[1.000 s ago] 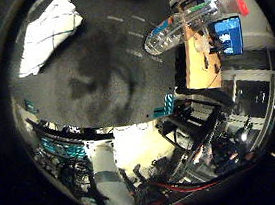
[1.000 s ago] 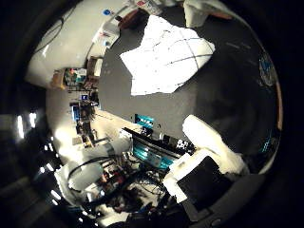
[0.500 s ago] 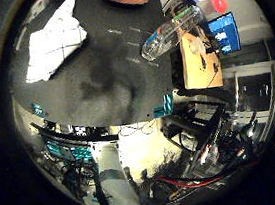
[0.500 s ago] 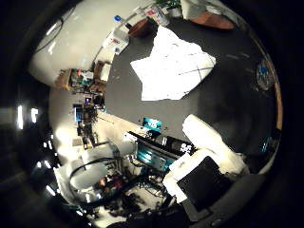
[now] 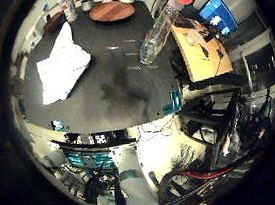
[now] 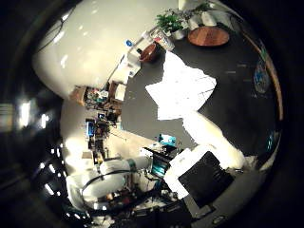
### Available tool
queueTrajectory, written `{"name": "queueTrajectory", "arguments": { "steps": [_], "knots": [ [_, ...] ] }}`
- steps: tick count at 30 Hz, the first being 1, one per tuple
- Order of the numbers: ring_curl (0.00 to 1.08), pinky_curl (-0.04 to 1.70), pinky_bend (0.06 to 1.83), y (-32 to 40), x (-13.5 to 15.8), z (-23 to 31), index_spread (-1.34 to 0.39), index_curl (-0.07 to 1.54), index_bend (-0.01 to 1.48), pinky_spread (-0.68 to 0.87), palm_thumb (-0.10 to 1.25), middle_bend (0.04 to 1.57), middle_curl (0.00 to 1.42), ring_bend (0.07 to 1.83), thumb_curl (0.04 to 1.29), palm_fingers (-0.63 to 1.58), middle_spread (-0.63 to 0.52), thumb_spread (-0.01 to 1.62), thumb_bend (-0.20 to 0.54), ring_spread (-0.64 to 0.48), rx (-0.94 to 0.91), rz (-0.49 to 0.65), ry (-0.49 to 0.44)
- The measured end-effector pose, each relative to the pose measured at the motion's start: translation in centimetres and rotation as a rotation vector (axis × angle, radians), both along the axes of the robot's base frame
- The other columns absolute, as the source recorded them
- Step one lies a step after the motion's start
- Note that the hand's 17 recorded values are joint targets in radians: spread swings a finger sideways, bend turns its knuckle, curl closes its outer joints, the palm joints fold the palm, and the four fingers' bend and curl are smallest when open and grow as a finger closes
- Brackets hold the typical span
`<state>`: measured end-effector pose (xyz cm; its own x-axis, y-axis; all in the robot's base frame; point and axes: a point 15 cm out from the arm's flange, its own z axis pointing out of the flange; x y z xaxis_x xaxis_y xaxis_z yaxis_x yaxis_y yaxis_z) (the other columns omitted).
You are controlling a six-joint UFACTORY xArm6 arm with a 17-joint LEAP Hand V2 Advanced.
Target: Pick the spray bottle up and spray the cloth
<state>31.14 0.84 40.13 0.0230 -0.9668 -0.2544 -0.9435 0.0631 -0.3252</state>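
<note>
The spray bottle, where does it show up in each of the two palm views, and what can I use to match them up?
Little finger side view: the spray bottle stands on the dark table, red cap up, apart from the white cloth.
Thumb side view: only a clear sliver at the table's edge, probably the bottle.
Shared landmark: the round wooden board.

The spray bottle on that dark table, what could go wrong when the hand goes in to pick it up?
The spray bottle stands upright, tall and narrow, near the edge of the dark table; a sideways nudge from the hand could tip it or push it off. It is clear and may be hard to judge. The white cloth lies apart from it, crumpled, so spray aimed from here might hit bare table instead.
</note>
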Motion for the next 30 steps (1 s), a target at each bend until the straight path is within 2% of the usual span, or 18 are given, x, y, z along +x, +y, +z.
{"name": "queueTrajectory", "arguments": {
  "steps": [11,19,23,30],
  "knots": [
    [0.23,0.32,0.26,-3.4,-2.8,-1.6,-0.28,0.3,0.16,0.39,0.83,0.2,0.34,0.2,0.4,0.19,0.04,1.12,-0.02,0.16,0.073,-0.067,-0.049],
    [0.25,0.32,0.27,-6.1,-2.7,-2.5,-0.27,0.29,0.16,0.38,0.8,0.19,0.34,0.21,0.4,0.18,0.05,1.13,-0.018,0.16,0.128,-0.116,-0.114],
    [0.26,0.33,0.29,-7.2,-2.7,-3.7,-0.23,0.29,0.16,0.37,0.8,0.18,0.32,0.23,0.41,0.13,0.09,1.13,-0.018,0.16,0.194,-0.148,-0.164],
    [0.26,0.33,0.28,-9.5,-2.9,-4.6,-0.13,0.29,0.16,0.3,0.78,0.19,0.31,0.21,0.41,0.05,0.2,1.13,-0.021,0.17,0.19,-0.187,-0.173]
  ]
}}
